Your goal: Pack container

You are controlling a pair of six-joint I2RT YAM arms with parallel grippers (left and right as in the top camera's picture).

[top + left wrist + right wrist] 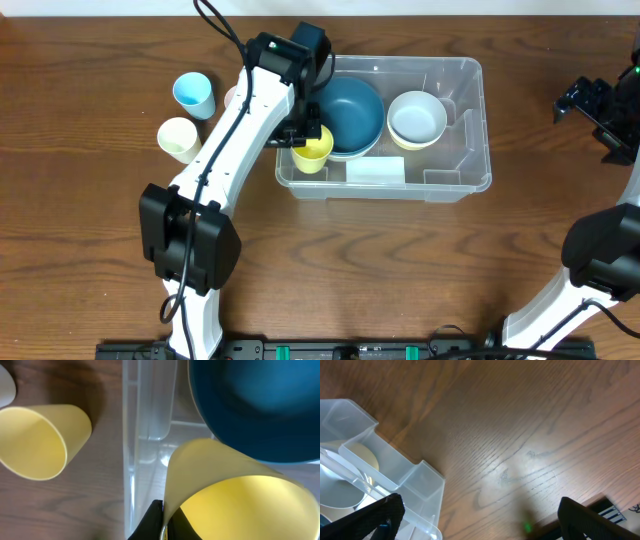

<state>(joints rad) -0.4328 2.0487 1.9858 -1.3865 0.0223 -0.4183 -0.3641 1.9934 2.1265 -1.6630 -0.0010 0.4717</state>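
The clear container (452, 182) sits mid-table and holds a blue bowl (352, 112) and a white bowl (417, 118). My left gripper (306, 132) is shut on the rim of a yellow cup (313, 150), which it holds inside the container's left end beside the blue bowl. In the left wrist view the two black fingers (150, 522) pinch the yellow cup's (235, 495) wall, one inside and one outside, with the blue bowl (255, 405) just beyond. My right gripper (590, 100) hangs open and empty over bare table, right of the container.
A light blue cup (194, 95) and a cream cup (180, 139) stand on the table left of the container, with something pinkish (232, 97) half hidden behind my left arm. The right wrist view shows the container's corner (395, 475) and bare wood.
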